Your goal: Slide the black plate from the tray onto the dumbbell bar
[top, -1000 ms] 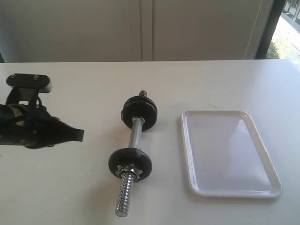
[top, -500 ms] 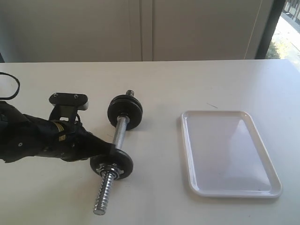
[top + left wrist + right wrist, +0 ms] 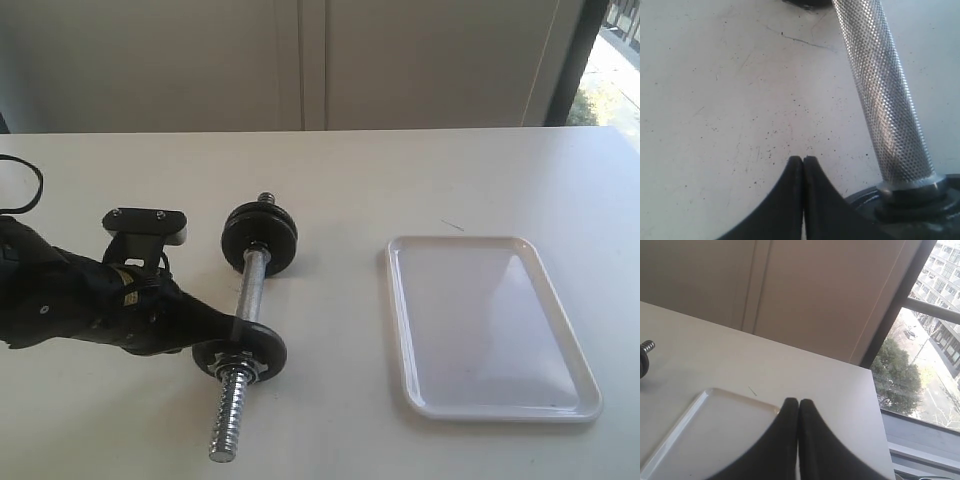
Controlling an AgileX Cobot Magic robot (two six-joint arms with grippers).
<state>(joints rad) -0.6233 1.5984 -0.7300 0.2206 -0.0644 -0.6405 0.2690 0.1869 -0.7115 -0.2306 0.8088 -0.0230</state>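
Judged nearly finished: no disc left in the tray [image 3: 497, 411], over by the bench's [image 3: 400, 170] right edge. Already threaded on the dumbbell bar [image 3: 250, 290], toward the front-left corner: the black plate [image 3: 268, 349], collar nut [image 3: 236, 361] outside it. Pressed together, seemingly touching that plate's rim from the left-edge side: left pincer [image 3: 232, 325]. Likewise closed on nothing: right pincer [image 3: 798, 402].
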